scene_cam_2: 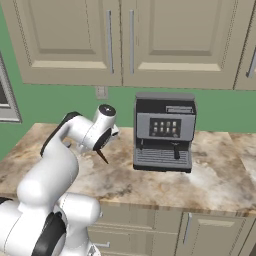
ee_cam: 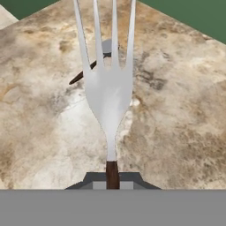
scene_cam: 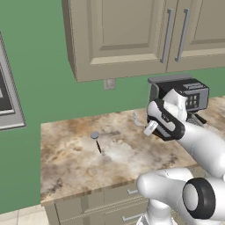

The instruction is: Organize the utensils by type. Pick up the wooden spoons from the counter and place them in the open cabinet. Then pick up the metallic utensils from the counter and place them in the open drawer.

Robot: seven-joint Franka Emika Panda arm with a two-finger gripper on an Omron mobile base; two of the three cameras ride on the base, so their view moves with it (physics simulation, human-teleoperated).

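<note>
My gripper [ee_cam: 112,183] is shut on the dark handle of a silvery metal fork [ee_cam: 108,88], held above the marbled counter [ee_cam: 176,110]. The fork's tines point away from the hand. In the left base view the gripper [scene_cam: 149,127] hovers over the counter's right half with the fork [scene_cam: 138,118] sticking out to the left. A second metallic utensil [scene_cam: 96,140], with a round grey head and a thin dark handle, lies flat on the counter to the left; it also lies beyond the tines [ee_cam: 103,50]. The wooden spoons, open cabinet and open drawer are out of view.
A black-and-grey coffee machine [scene_cam_2: 164,131] stands on the counter [scene_cam_2: 215,180] just right of the hand [scene_cam_2: 100,145]. Closed beige wall cabinets [scene_cam: 127,35] hang overhead. Closed drawer fronts [scene_cam: 127,193] run under the counter edge. A wall outlet [scene_cam: 109,83] sits below the cabinets.
</note>
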